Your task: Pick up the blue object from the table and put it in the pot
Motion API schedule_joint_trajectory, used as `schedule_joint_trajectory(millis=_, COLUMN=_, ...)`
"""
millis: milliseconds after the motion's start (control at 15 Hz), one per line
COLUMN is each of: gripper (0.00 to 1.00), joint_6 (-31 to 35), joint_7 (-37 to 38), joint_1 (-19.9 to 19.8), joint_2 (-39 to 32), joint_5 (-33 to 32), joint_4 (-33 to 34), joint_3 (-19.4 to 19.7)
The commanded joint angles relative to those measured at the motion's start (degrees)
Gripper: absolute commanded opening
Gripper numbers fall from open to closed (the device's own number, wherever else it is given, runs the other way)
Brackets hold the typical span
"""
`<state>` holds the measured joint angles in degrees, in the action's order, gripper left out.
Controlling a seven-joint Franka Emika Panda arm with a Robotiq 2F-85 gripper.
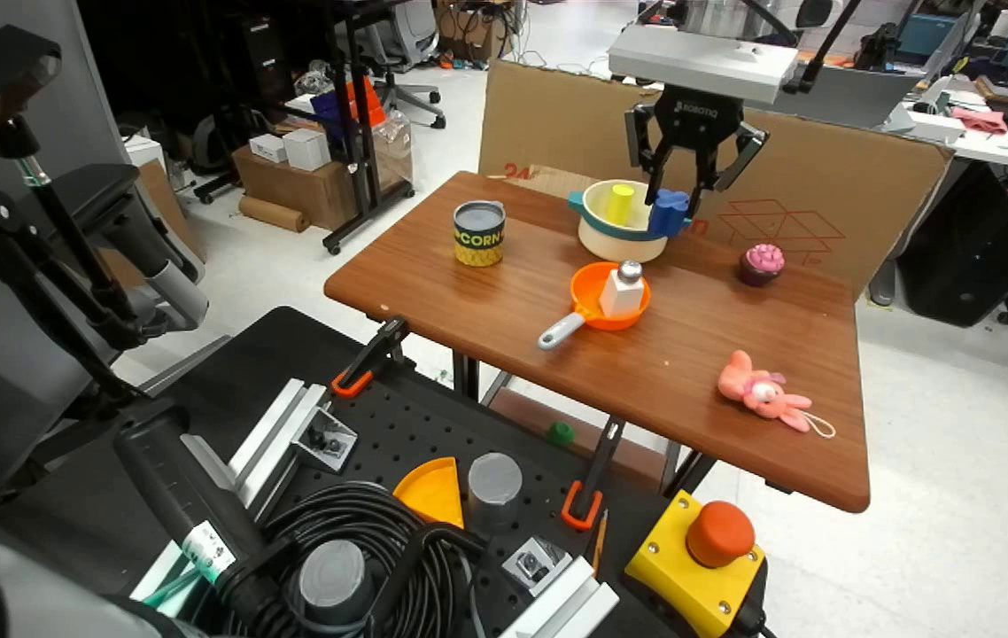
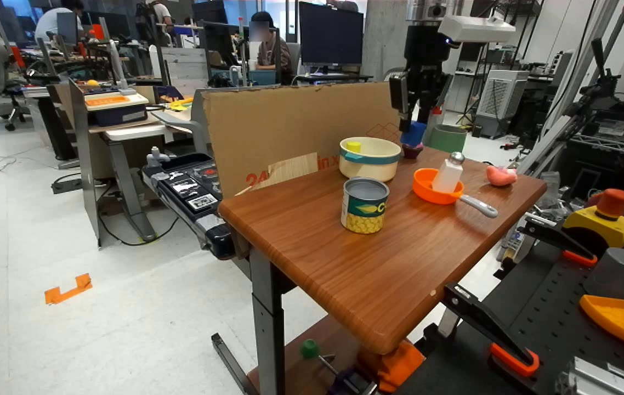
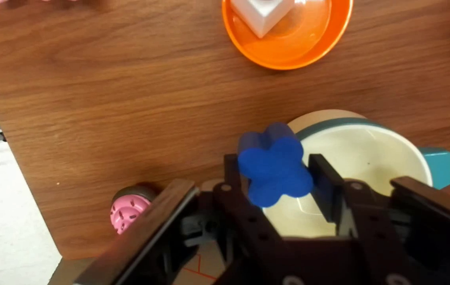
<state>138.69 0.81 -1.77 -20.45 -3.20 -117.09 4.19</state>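
Currently black metal two-finger gripper pinches the blue clover-lobed block by opposite sides, fingers narrowed onto it, presumably to leave its underside free for a drop; block is up off the brown wood-grain table, at the rim of the cream round plastic-looking pot with teal band, contact unclear; pot sits mouth up by the table edge along the tall brown cardboard sheet; yellow cylinder inside stands away from the block, so likely room left; probably shift inward before release, else it could catch the rim
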Motion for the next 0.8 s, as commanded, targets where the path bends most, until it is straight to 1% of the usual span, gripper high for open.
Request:
schedule_joint_trajectory(millis=0, gripper=0.22, joint_6=0.3, joint_7=-0.92, joint_1=-0.31, joint_2=0.51, joint_5=0.0, joint_4=-0.21, joint_3=-0.63)
schedule_joint_trajectory(millis=733, gripper=0.22, joint_6=-1.21, joint_7=7.24, joint_1=3.25, joint_2=-1.67, joint_5=-1.93, joint_4=7.18, joint_3=-0.13)
